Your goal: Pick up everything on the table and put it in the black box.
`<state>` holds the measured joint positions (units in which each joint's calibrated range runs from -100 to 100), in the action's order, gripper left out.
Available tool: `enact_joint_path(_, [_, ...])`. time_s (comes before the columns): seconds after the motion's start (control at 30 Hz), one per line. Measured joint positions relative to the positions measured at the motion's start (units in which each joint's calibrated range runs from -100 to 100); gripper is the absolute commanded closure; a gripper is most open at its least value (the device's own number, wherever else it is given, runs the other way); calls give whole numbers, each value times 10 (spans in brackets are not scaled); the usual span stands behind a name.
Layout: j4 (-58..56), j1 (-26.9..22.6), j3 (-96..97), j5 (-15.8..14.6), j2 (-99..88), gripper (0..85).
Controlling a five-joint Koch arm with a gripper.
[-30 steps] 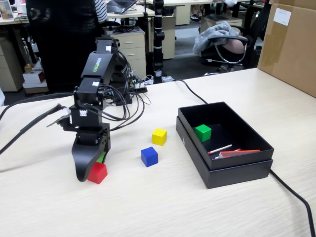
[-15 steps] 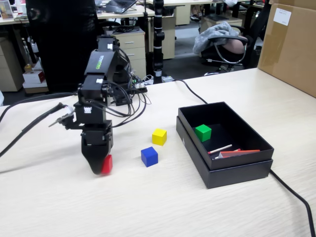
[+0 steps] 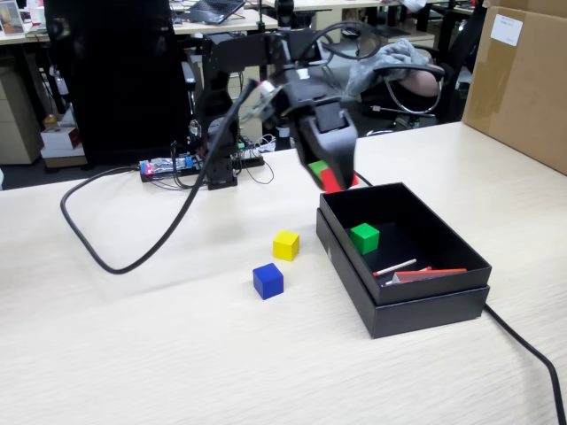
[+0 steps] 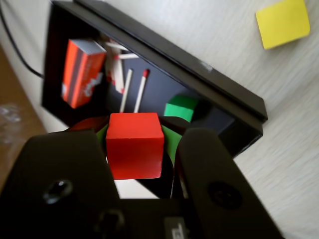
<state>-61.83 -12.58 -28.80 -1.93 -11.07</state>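
The gripper (image 3: 335, 181) is seen raised above the table (image 3: 177, 354), its jaws clamped on the red cube (image 4: 134, 144), which is pinched between green-lined pads and carried clear of the surface. In the fixed view the gripper hangs just over the far-left corner of the black box (image 3: 425, 310), at the box rim. Below and beyond the gripper, inside the box, the green cube (image 3: 364, 237) is seen resting on the floor; matchsticks (image 4: 133, 89) and an orange matchbox (image 4: 79, 72) are noted deeper in the box in the wrist view. The yellow cube (image 3: 285, 245) lies on the table below and to the left of the gripper in the fixed view, outside the box, and the blue cube (image 3: 267, 280) lies nearer the camera, close to the yellow one but apart from it.
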Motion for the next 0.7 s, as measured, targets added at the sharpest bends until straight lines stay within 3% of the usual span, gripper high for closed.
enact_joint_path(0.37, [-15, -25, -32, -18, 185, 834])
enact_joint_path(0.4, [-22, -29, -32, -19, 197, 713])
enact_joint_path(0.57, [-36, -34, -32, -22, 214, 477])
enact_joint_path(0.7, [-43, -35, -32, -27, 212, 408])
